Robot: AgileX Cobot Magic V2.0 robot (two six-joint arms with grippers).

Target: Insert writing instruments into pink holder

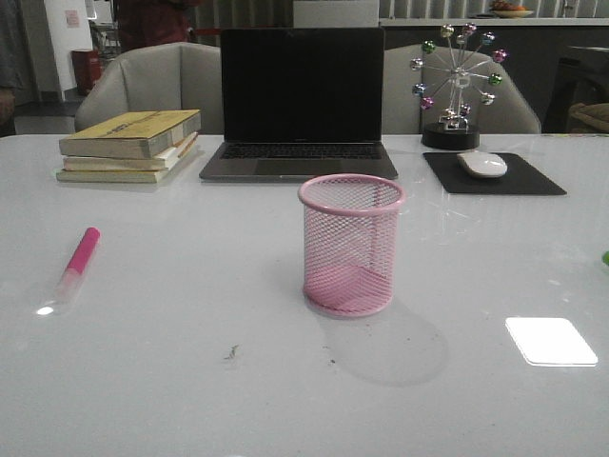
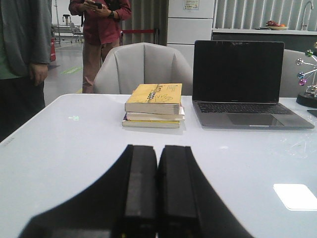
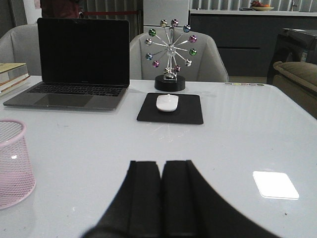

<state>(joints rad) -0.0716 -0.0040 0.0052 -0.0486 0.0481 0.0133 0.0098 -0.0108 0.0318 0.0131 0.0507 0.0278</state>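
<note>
Pink marker (image 1: 78,262) at the frame's left looks light, rigid and slick; mid-barrel suits gripping. Left hand (image 2: 157,198) and right hand (image 3: 162,198) sit closed, empty.

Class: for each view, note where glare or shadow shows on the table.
Front view: a bright rectangular glare patch lies right of the round pink wire-mesh cup, whose soft shadow falls toward the camera. Left wrist view: glare patch at right. Right wrist view: similar patch.

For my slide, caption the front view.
Empty pink mesh pen cup mid-table, pink highlighter lying far left.
</note>
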